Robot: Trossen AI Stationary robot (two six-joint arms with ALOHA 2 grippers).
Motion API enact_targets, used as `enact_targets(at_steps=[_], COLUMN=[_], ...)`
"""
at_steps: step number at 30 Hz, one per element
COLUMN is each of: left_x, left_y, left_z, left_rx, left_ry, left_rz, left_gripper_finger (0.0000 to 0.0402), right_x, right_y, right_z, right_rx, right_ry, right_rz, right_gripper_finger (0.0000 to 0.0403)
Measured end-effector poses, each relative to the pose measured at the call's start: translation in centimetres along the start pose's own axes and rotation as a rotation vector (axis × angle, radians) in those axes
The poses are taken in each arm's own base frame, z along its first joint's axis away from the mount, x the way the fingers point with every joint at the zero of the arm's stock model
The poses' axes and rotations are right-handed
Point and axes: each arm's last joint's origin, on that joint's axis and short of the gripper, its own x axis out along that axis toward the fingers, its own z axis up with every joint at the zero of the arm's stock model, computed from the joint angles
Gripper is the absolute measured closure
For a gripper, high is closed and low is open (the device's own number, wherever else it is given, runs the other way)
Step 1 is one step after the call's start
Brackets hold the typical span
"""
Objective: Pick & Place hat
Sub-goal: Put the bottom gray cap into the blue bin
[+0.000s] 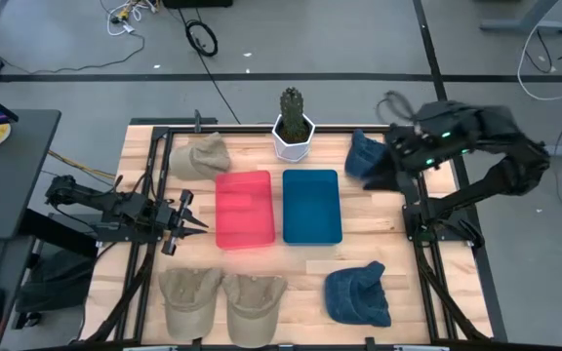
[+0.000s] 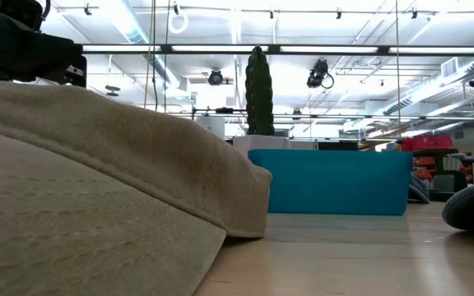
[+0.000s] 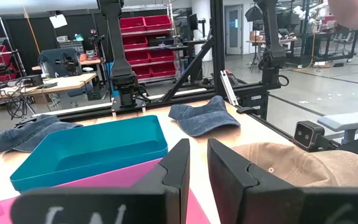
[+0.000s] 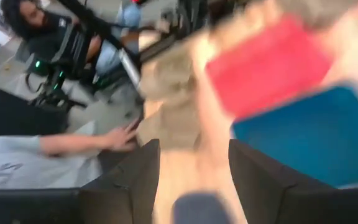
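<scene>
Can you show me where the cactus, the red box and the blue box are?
cactus (image 1: pixel 292 105): high view, on its green top.
red box (image 1: pixel 245 211): high view, middle of its floor.
blue box (image 1: pixel 311 207): high view, middle of its floor.

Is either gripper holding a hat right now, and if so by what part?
Neither. The right gripper is open and empty, raised over the table's far right by a blue hat. The left gripper holds nothing between its nearly closed fingers.
</scene>
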Motion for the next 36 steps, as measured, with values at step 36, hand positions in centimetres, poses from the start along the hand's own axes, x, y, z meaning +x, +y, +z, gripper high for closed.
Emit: enact_targets(at_steps=[36], left_x=[0.0], left_y=[0.0], left_z=[0.0], left_rx=[0.0], left_ry=[0.001], left_rz=[0.0], left_gripper_finger=[0.0342], right_x=[13.1], right_y=[4.3], right_z=[-16.8], right_rx=[0.939], right_ry=[0.293], right_rz=[-0.334], right_gripper_finger=[0.0209])
